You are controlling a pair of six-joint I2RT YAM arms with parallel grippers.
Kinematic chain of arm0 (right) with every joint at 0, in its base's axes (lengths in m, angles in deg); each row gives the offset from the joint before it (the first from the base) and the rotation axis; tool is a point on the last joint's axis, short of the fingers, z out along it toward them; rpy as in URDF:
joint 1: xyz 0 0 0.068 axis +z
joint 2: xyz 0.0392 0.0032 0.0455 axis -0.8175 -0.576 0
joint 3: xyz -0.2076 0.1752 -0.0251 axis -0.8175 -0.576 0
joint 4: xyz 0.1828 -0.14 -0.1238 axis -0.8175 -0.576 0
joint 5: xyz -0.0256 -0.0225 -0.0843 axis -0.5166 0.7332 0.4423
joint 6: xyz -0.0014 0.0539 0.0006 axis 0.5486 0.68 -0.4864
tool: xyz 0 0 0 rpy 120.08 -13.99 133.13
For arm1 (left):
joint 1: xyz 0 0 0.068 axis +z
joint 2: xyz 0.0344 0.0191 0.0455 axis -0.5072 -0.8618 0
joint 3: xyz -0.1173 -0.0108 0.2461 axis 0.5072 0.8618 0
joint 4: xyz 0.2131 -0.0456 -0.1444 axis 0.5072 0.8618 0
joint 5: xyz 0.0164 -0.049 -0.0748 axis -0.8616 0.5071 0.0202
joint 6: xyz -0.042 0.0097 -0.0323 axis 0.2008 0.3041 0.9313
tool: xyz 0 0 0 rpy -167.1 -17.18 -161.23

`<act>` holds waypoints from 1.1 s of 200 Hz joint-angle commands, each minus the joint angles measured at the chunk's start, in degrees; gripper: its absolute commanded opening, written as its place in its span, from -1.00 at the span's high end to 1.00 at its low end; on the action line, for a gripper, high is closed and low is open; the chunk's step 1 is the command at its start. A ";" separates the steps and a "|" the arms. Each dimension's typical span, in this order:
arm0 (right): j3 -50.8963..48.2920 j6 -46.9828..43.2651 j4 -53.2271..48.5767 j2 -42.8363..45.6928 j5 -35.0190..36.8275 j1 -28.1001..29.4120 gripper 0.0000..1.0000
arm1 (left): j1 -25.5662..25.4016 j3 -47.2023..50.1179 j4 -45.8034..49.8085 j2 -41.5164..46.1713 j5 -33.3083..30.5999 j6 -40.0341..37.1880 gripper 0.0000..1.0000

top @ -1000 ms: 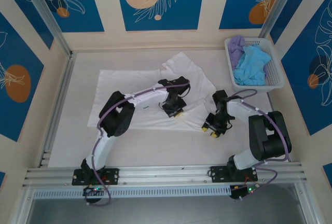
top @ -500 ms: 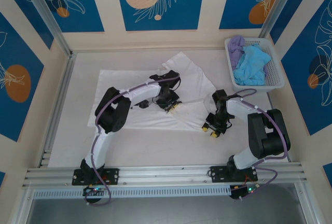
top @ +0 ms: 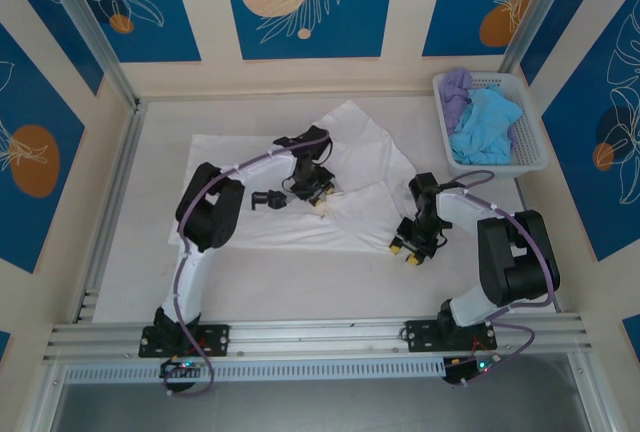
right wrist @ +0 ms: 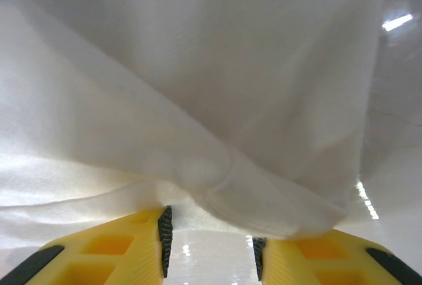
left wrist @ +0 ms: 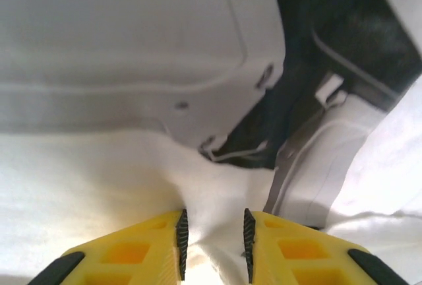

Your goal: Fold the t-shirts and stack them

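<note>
**foldfan:** Since a second ago the left gripper (top: 318,192) has been carried back across the white t-shirt (top: 235,167) spread mid-table, with a fold dragged along. Its jaws have been eased apart. A narrow gap is seen between the pads, and the ridge of cloth in it looks released rather than pinched.

**gripnerd:** The right gripper (top: 411,249) hasn't been moved. It's parked at the shirt's near right hem, partly open, with nothing gripped and bare table (top: 300,282) seen between the fingers. Cloth this thin and limp is best taken at a hem or corner, or it'll sag and bunch. The light blue t-shirt (top: 488,127) and lavender t-shirt (top: 456,85) are piled in the basket (top: 538,142), well clear. The left arm itself is stretched over the shirt, though.
</note>
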 commanded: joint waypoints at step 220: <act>7.54 13.73 4.98 4.82 1.17 17.01 0.15 | 32.77 49.03 2.47 38.76 1.61 -39.25 -0.13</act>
